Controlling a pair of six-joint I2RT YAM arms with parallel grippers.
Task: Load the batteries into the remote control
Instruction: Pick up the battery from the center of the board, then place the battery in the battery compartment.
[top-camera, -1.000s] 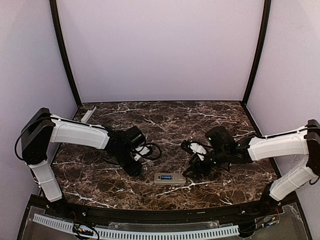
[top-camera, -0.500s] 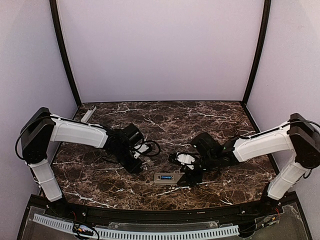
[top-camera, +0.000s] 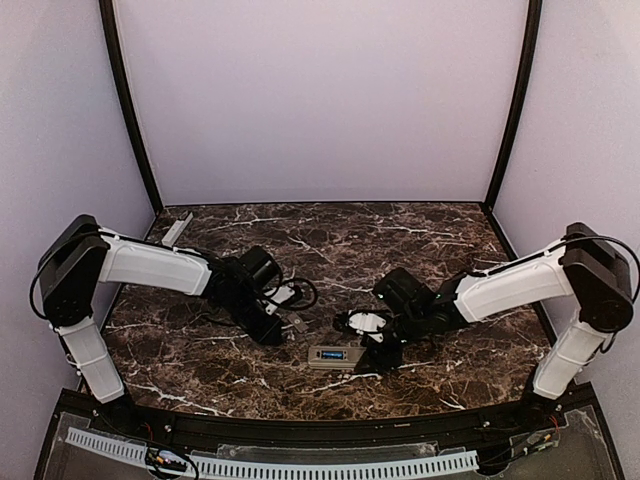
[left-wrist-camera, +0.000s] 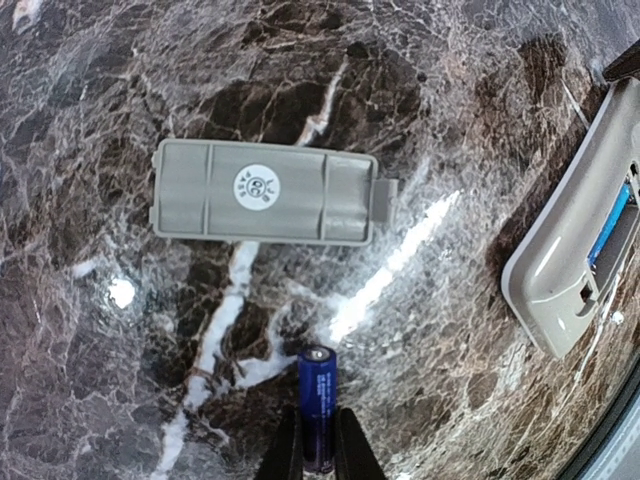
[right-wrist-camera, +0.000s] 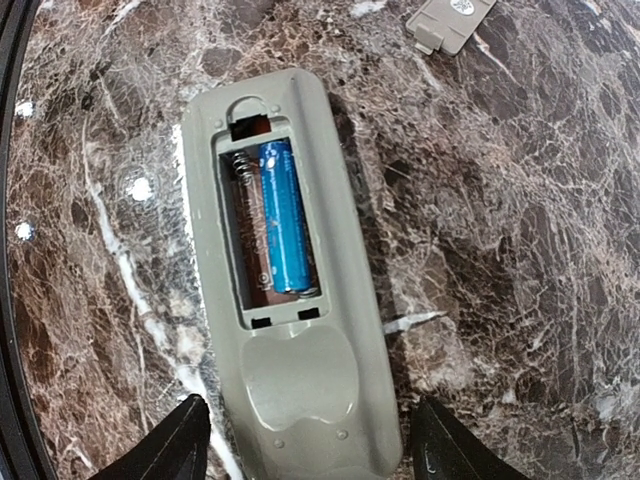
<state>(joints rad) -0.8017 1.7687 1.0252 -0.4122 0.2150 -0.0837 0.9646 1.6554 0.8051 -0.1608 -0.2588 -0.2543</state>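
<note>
The remote control (right-wrist-camera: 290, 330) lies back up on the marble with its battery bay uncovered. One blue battery (right-wrist-camera: 283, 215) sits in the bay's right slot; the left slot shows only a spring. My right gripper (right-wrist-camera: 315, 440) is open, a finger on either side of the remote's near end, not touching it. My left gripper (left-wrist-camera: 318, 440) is shut on a second blue battery (left-wrist-camera: 318, 395), which points forward just above the table. In the top view the remote control (top-camera: 340, 356) lies between my left gripper (top-camera: 272, 326) and my right gripper (top-camera: 376, 344).
The grey battery cover (left-wrist-camera: 265, 192) lies flat ahead of my left gripper, left of the remote (left-wrist-camera: 585, 250). The same cover (right-wrist-camera: 452, 20) shows beyond the remote. A narrow pale grey bar (top-camera: 177, 228) rests at the table's back left corner.
My left gripper has shut on the battery. My right arm has swung left and down over the remote's end, its jaws narrowing a little.
</note>
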